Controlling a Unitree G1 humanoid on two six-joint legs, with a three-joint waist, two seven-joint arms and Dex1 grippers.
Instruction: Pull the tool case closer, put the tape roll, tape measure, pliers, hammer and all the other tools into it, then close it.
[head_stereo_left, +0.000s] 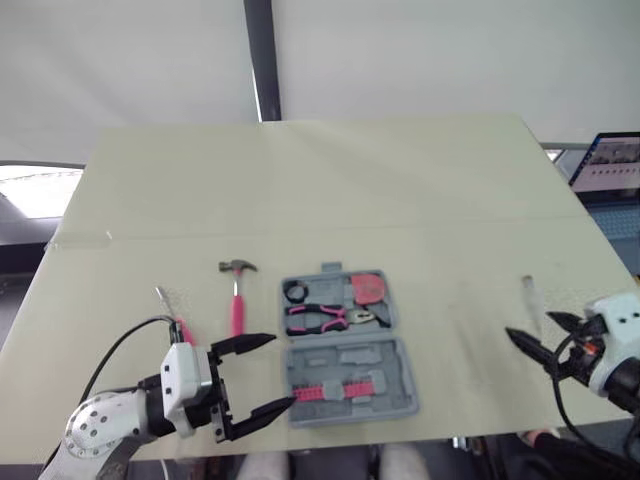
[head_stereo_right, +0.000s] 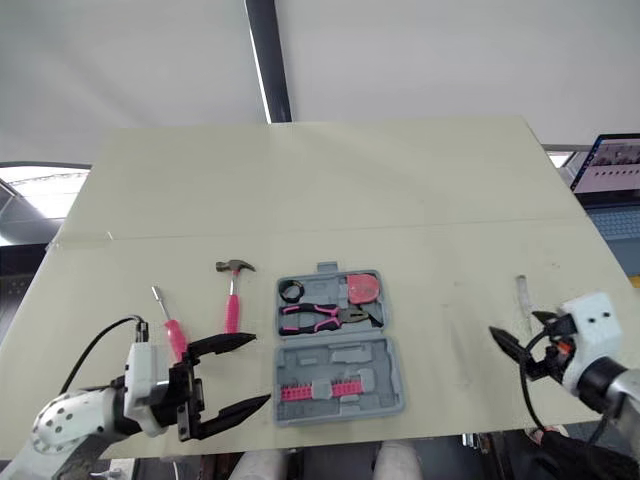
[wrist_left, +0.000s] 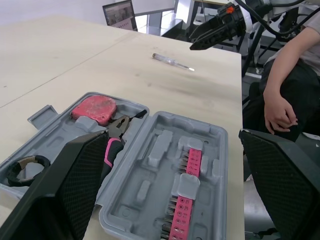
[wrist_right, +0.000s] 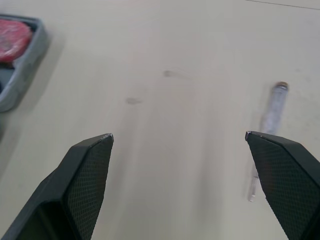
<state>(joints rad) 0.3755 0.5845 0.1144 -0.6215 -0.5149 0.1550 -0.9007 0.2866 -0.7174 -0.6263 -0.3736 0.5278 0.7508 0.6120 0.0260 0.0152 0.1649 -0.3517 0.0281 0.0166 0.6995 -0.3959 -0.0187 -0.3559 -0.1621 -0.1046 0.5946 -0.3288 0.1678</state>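
The grey tool case (head_stereo_left: 396, 402) lies open near the table's front edge. Its far half holds a black tape roll (head_stereo_left: 295, 292), a pink tape measure (head_stereo_left: 370, 287) and pink-handled pliers (head_stereo_left: 328, 318). A pink bit strip (head_stereo_left: 336, 391) sits in the near half. A pink-handled hammer (head_stereo_left: 236, 297) and a pink screwdriver (head_stereo_left: 176, 317) lie on the table left of the case. A clear screwdriver (head_stereo_left: 529, 294) lies to its right. My left gripper (head_stereo_left: 281, 372) is open just left of the case's near half, holding nothing. My right gripper (head_stereo_left: 530, 327) is open beside the clear screwdriver (wrist_right: 270, 111).
A laptop (head_stereo_left: 611, 165) stands beyond the table's right edge. In the left wrist view a person's hand (wrist_left: 278, 108) rests on a lap off the table's right side. The pale tabletop (head_stereo_left: 330, 190) stretches bare behind the case.
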